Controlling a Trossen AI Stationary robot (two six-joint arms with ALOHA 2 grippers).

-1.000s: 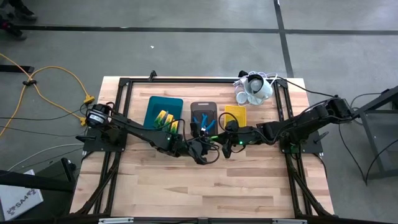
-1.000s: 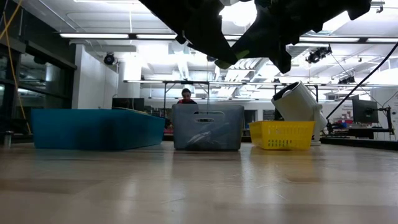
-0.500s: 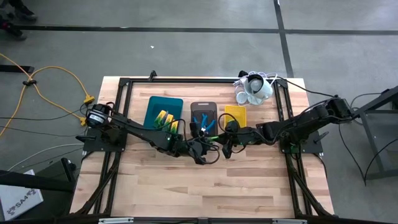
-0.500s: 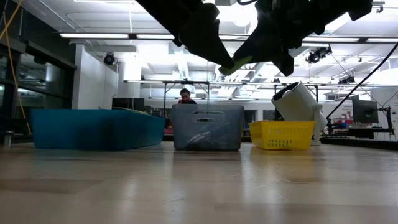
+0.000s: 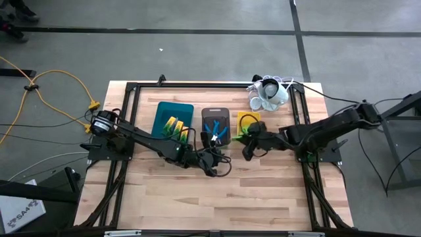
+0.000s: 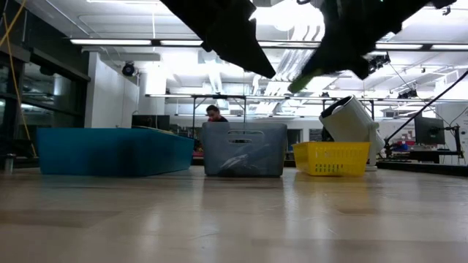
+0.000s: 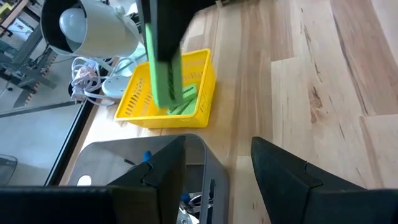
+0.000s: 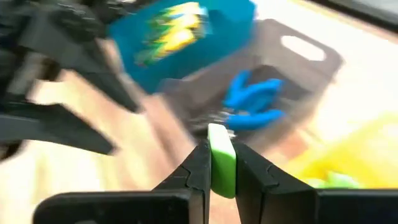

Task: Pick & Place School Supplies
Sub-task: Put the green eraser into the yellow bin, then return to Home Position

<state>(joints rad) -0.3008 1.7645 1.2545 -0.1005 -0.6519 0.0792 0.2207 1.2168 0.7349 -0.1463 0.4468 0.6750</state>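
Observation:
My right gripper point(image 5: 247, 141) hangs at the near edge of the yellow tray point(image 5: 253, 116), shut on a bright green stick point(image 5: 241, 135). More green sticks point(image 7: 184, 103) lie in the yellow tray point(image 7: 205, 78). My left gripper point(image 7: 217, 144) is open and holds nothing; it hovers above the table in front of the grey tray point(image 5: 215, 112). Two blue-handled pliers point(image 8: 252, 102) lie in the grey tray. Yellow-and-green boxes point(image 5: 173, 125) lie in the teal tray point(image 5: 172, 107). My right gripper pinches the green stick point(image 8: 221, 163) between its two fingers point(image 8: 198, 163), which lie across the stick. The stick is lifted clear and slants down below the fingers, its free lower end point(image 6: 301, 79) high above the table. In the left wrist view the stick point(image 7: 165, 74) hangs over the yellow tray.
The teal, grey and yellow trays stand in a row across the middle of the table. A white cup-like cluster with cords point(image 5: 268, 93) sits at the far right corner. Bare wood point(image 5: 217, 197) lies toward the near edge. A person point(image 6: 213, 113) shows in the room beyond.
My right gripper has carried the green stick away from my left gripper, toward the table's right and far side, and has come to the yellow tray. It has stayed shut on the stick.

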